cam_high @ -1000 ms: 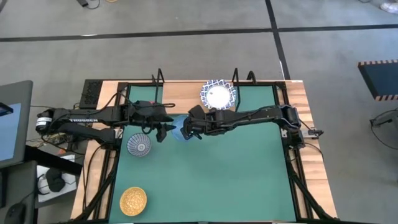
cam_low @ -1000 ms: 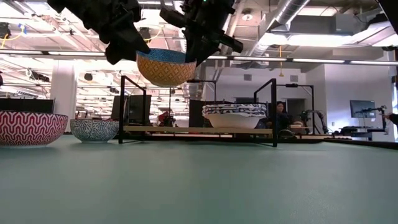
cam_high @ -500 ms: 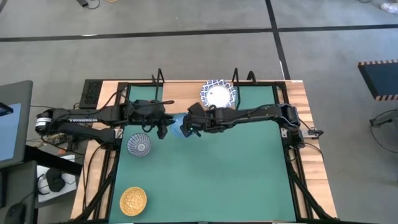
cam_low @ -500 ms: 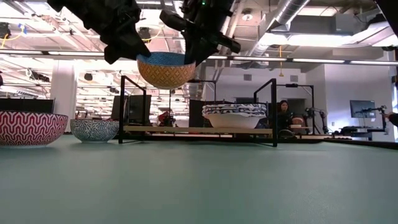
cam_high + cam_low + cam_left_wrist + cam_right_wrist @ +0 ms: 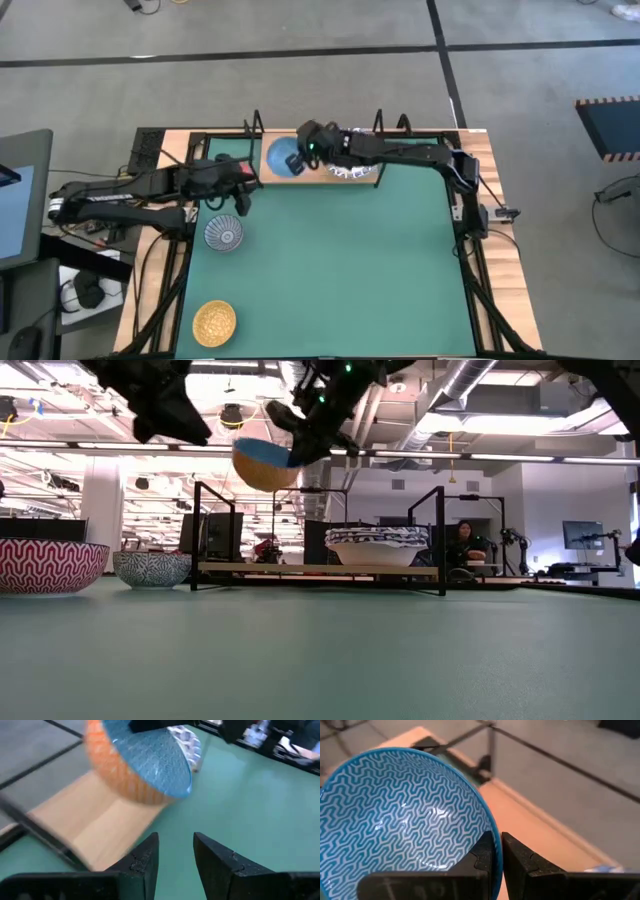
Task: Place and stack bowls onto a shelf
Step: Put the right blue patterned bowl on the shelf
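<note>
A light blue bowl (image 5: 283, 158) with an orange outer wall hangs tilted above the left part of the wooden shelf (image 5: 300, 568), held by my right gripper (image 5: 308, 150). It also shows in the low view (image 5: 265, 463), left wrist view (image 5: 145, 765) and right wrist view (image 5: 405, 810). A white bowl with a blue lattice rim (image 5: 378, 547) stands on the shelf's right part, half hidden under my right arm in the high view. My left gripper (image 5: 243, 195) is open, over the mat near the shelf's front, short of the bowl. My right gripper (image 5: 495, 852) pinches the light blue bowl's rim (image 5: 492, 827) on its right side, one finger inside the bowl and one against the outer wall. The fingers reach in from the table's right. The bowl is lifted clear above the shelf and tilted.
A grey-blue patterned bowl (image 5: 223, 233) stands on the green mat's left side, and a golden-yellow bowl (image 5: 214, 321) stands near the mat's near left corner. Black frame posts (image 5: 196, 530) rise at the shelf's ends. The mat's middle and right are bare.
My right gripper has carried the light blue bowl from over the mat toward the far edge, up over the shelf's left part, and the bowl has tipped. My left gripper has drawn back toward the table's left, away from the bowl.
</note>
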You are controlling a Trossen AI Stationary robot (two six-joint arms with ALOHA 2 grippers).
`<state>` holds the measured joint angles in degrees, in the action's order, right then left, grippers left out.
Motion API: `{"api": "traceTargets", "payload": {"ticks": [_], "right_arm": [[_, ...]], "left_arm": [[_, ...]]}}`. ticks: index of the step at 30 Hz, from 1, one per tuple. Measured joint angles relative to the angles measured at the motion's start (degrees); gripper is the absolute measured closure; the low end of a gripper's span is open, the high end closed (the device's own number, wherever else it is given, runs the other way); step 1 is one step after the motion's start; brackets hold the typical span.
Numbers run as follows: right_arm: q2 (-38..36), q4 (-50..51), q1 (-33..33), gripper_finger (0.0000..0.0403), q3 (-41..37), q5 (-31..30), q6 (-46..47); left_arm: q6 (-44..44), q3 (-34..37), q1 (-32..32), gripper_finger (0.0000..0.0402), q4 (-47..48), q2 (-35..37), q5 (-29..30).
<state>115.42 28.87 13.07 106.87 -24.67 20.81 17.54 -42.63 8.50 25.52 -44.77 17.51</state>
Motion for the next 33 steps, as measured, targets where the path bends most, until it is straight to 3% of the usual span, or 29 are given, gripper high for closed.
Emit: {"api": "traceTargets", "payload": {"ticks": [3, 8, 20, 23, 26, 33], "right_arm": [[0.11, -0.48, 2.52, 0.0353, -0.09, 0.04, -1.61], [0.11, -5.25, 6.36, 0.0353, -0.15, 5.24, -1.63], [0.15, -3.58, 11.24, 0.0352, -0.22, 9.75, -7.75], [2.61, -6.15, 11.49, 0.0352, 0.06, 11.13, -9.61], [5.59, -4.1, 12.64, 0.0352, 0.28, 16.38, -9.95], [12.68, -1.04, 13.28, 0.0352, 9.84, 19.09, -11.49]], "left_arm": [[1.3, 0.0, 0.08, 0.0292, 2.95, 2.32, 2.37], [2.95, 0.0, 0.05, 0.0292, 4.95, 2.79, 3.79], [4.72, 0.0, 0.08, 0.0292, 2.89, -1.95, 4.01], [4.79, 0.0, 0.09, 0.0292, 1.45, -3.39, 4.26], [6.03, -0.02, 0.11, 0.0292, -0.8, -4.73, 4.31], [11.7, -0.07, 0.19, 0.0292, -2.58, -6.23, 4.39]]}}
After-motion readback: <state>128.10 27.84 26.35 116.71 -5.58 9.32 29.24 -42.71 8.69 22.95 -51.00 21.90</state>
